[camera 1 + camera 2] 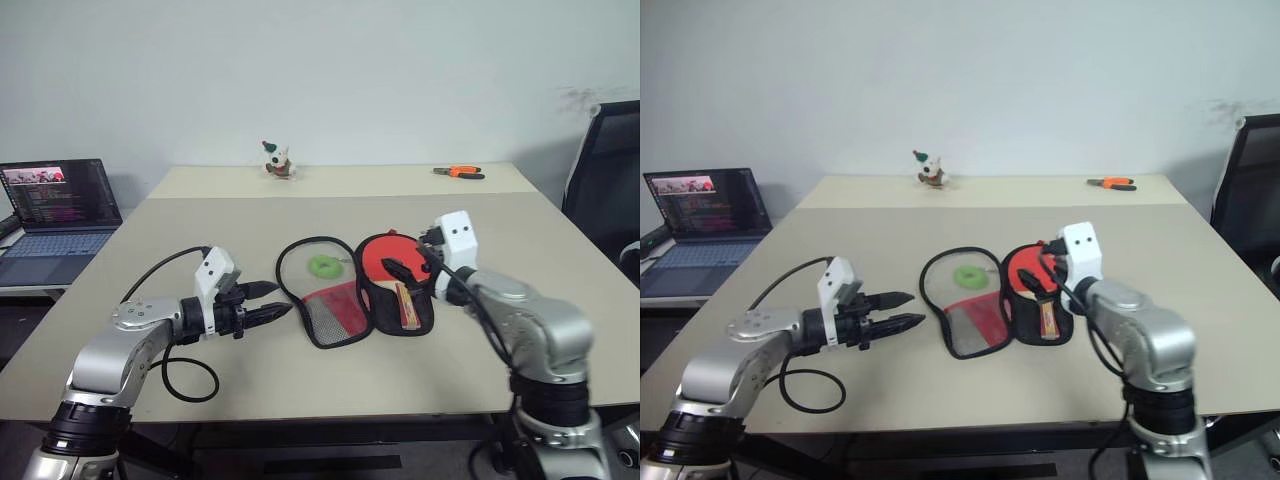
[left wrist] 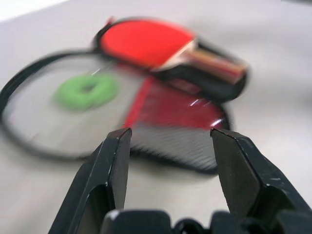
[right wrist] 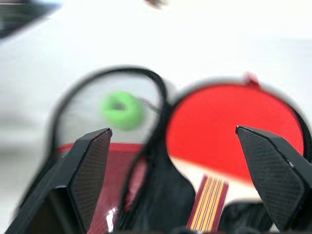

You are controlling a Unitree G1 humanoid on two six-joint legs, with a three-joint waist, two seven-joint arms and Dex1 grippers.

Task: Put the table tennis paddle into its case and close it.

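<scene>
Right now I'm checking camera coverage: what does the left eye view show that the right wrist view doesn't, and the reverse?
Left eye alone: the orange-handled pliers and the left gripper. Right wrist alone: the striped side of the paddle's handle, close up between open jaws. Both: the table tennis paddle lying in the open case, the green ring tag.

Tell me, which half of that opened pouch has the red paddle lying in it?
The black half nearer the right arm holds the table tennis paddle. The other flap, red and mesh, holds only a green ring tag.
</scene>
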